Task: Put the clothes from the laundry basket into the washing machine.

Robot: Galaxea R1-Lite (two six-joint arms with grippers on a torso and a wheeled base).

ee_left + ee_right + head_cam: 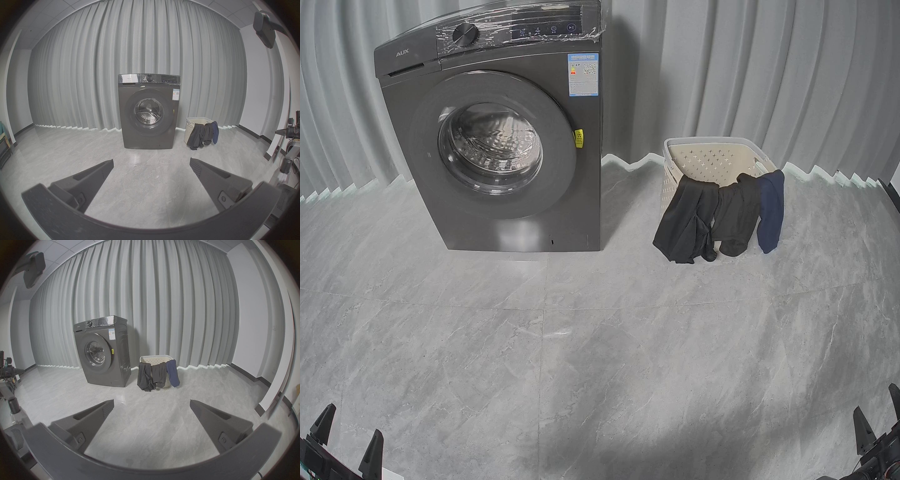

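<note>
A dark grey front-loading washing machine (pixel 494 131) stands at the back left, its round door closed (pixel 149 112) (pixel 95 352). To its right sits a cream laundry basket (pixel 715 156) (pixel 192 122) (pixel 153 359). Over the basket's front rim hang a black garment (pixel 684 219), a dark grey garment (pixel 735 212) and a navy garment (pixel 771 209). My left gripper (pixel 349 434) (pixel 151 164) is open at the near left, far from both. At the near right my right gripper (pixel 878 412) (pixel 151 404) is open and holds nothing.
Grey tiled floor (pixel 600 350) lies open between me and the machine and basket. Pale pleated curtains (pixel 750 69) line the back wall. A white wall (pixel 259 318) closes the room on the right.
</note>
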